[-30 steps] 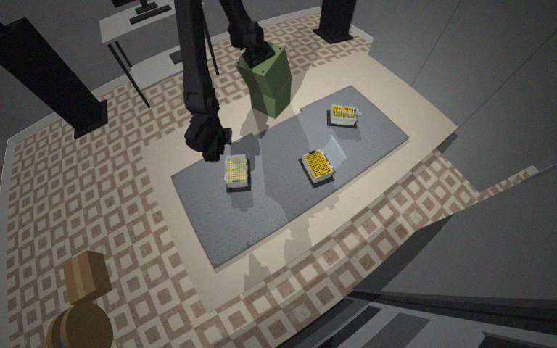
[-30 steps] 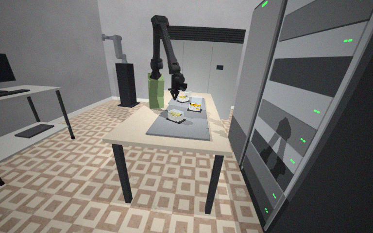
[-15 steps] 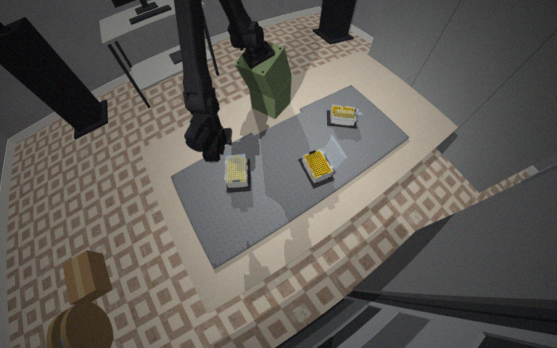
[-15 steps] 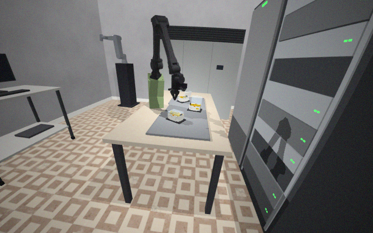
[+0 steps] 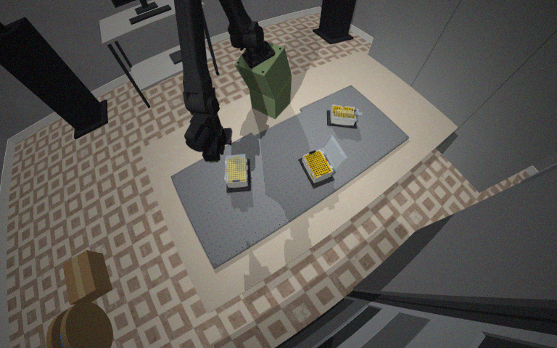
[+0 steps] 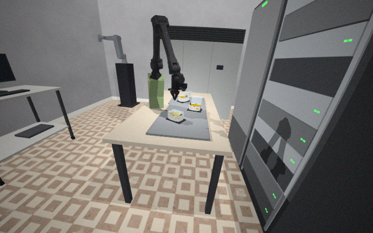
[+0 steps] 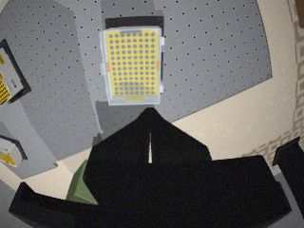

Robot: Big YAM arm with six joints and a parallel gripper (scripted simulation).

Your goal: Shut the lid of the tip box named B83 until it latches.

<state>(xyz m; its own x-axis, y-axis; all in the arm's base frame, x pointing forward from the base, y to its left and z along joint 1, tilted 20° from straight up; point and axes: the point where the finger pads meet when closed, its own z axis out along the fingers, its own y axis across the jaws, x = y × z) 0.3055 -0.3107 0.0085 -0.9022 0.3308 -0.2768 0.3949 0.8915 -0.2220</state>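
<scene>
Black, empty and fingers pressed together, the gripper (image 5: pixel 212 156) (image 6: pixel 175 98) (image 7: pixel 149 114) should rise cleanly, never brushing the closed-lidded tip box (image 5: pixel 236 171) (image 6: pixel 176 116) (image 7: pixel 132 66) beyond its fingertips.

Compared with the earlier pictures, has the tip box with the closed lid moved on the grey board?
No, the tip box shows no visible shift in any direction, judged against the edges of the grey board.
</scene>
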